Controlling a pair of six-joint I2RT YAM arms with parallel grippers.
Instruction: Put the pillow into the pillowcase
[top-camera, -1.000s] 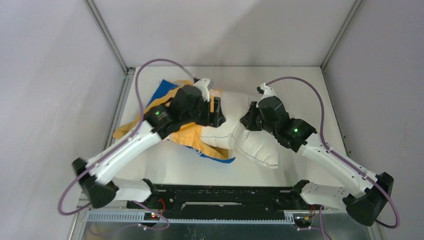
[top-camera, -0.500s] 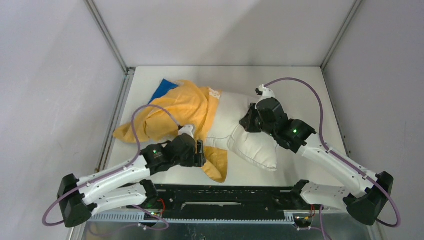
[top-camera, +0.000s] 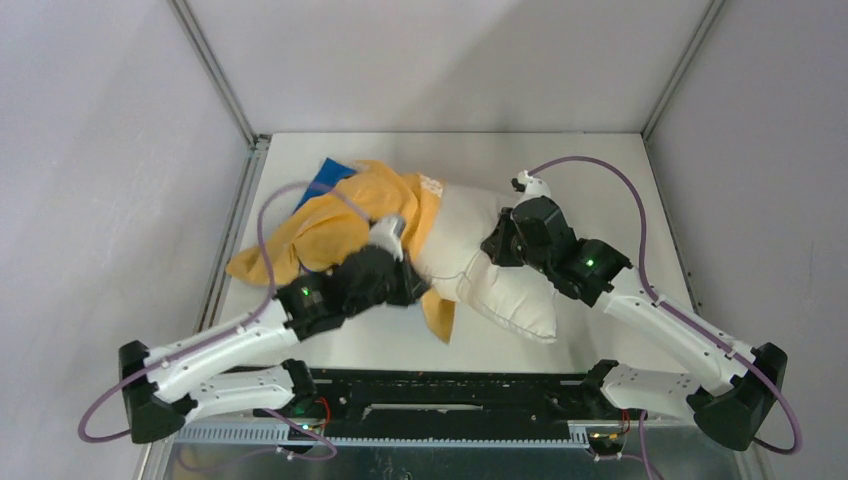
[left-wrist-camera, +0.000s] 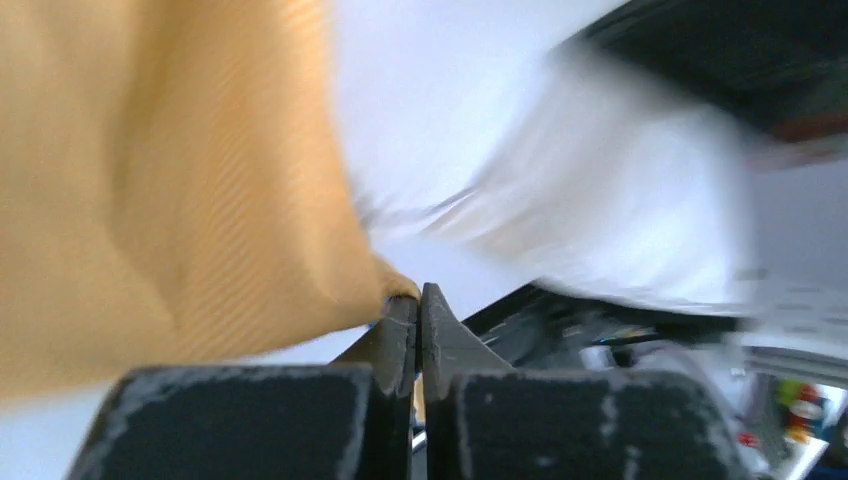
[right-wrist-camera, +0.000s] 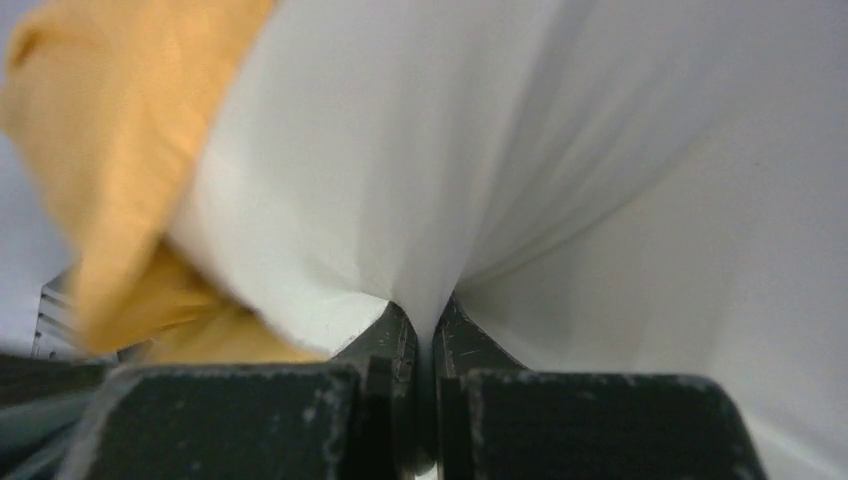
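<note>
Look from above first: the pillow (top-camera: 505, 285) lies across the middle of the table (top-camera: 600, 180). Its left end is tucked into the mouth of the pillowcase (top-camera: 345, 225), and its right half is bare. The pillowcase lies orange-yellow side up, bunched toward the table's left. A bright blue corner pokes out at its far edge, a colour neither wrist camera shows you.

That same view places your arms but hides the fingers. The left gripper (top-camera: 408, 288) sits at the near edge of the pillowcase's opening, where an orange flap hangs toward you. The right gripper (top-camera: 497, 245) rests on top of the pillow, just right of the orange hem.

For the grips you need the wrist cameras. The left wrist view shows the fingers (left-wrist-camera: 445, 345) pressed together, with a corner of orange cloth nipped at their very tips. The rest of that cloth hangs off to the left, and the blurred white pillow lies beyond.

The right wrist view shows its two fingers (right-wrist-camera: 470, 350) clamped on a raised fold of white pillow fabric, with creases fanning out from the pinch. Orange pillowcase cloth wraps the pillow at the left of that view.
</note>
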